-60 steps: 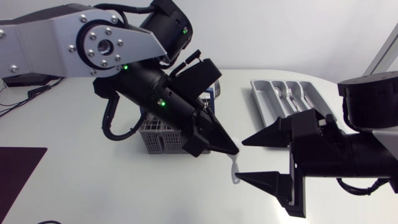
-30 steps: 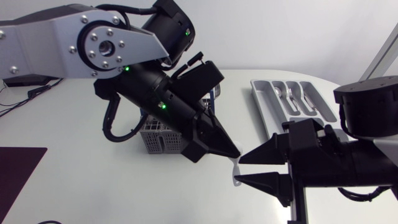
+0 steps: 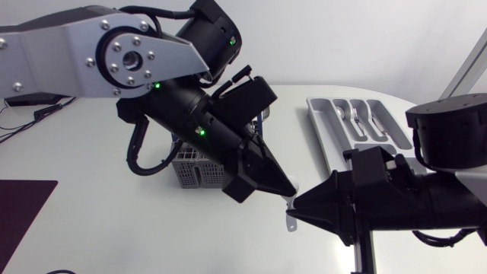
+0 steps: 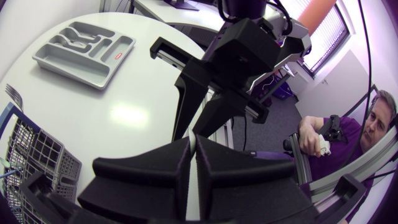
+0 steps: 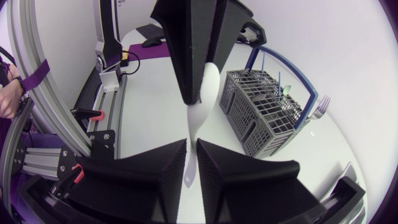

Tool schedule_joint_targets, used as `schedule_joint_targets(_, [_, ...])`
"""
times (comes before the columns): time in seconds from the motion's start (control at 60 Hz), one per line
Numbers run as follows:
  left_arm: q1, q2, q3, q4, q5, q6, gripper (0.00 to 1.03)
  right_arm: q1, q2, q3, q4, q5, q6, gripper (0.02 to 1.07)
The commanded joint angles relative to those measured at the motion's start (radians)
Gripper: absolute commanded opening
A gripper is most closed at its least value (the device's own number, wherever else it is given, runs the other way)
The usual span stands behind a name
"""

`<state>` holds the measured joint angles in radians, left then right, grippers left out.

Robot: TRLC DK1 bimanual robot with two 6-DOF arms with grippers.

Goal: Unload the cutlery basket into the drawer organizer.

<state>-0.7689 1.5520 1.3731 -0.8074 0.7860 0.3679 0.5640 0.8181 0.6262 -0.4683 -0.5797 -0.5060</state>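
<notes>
Over the middle of the bench, the left hand (image 3: 287,187) and right hand (image 3: 297,206) meet tip to tip, both clamped on a white spoon (image 5: 198,113) beside the basket (image 3: 187,169).

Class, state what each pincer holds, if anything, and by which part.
Both hold one white spoon: the left pincer grips its bowl end, the right pincer its handle.

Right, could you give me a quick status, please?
Left gripper shut on white spoon. Right gripper shut on its handle. Nothing blocking the organizer.
</notes>
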Motion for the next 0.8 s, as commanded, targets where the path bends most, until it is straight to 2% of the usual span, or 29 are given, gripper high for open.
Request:
schedule_joint_targets(0.0, [0.006, 0.03, -0.017, -0.006, 0.016, 0.019, 0.05, 0.01, 0.009, -0.031, -0.003, -0.009, -0.005, 0.09])
schedule_joint_targets(0.067, [0.014, 0.031, -0.014, -0.006, 0.016, 0.012, 0.06, 0.01, 0.007, -0.029, -0.006, -0.014, -0.005, 0.08])
schedule_joint_targets(0.1, [0.02, 0.033, -0.008, -0.006, 0.018, 0.005, 0.1, 0.01, 0.006, -0.029, -0.007, -0.014, -0.005, 0.08])
schedule_joint_targets(0.233, [0.049, 0.031, -0.002, 0.025, 0.019, -0.037, 0.51, 0.01, -0.005, -0.037, -0.018, -0.012, -0.005, 0.08])
schedule_joint_targets(0.317, [0.069, 0.022, -0.003, 0.062, 0.021, -0.075, 0.64, 0.011, -0.008, -0.042, -0.029, -0.006, -0.005, 0.08])
schedule_joint_targets(0.433, [0.106, -0.003, -0.005, 0.146, 0.019, -0.162, 0.65, 0.01, -0.019, -0.054, -0.041, 0.02, -0.016, 0.08])
schedule_joint_targets(0.583, [0.197, -0.021, 0.003, 0.247, 0.009, -0.293, 0.64, -0.024, -0.053, -0.085, -0.073, 0.067, -0.072, 0.08])
schedule_joint_targets(0.7, [0.214, -0.026, 0.001, 0.249, -0.077, -0.311, 0.64, -0.085, -0.096, -0.114, -0.092, 0.138, -0.152, 0.08])
schedule_joint_targets(0.783, [0.21, -0.032, -0.012, 0.246, -0.169, -0.313, 0.64, -0.173, -0.123, -0.137, -0.089, 0.182, -0.239, 0.08])
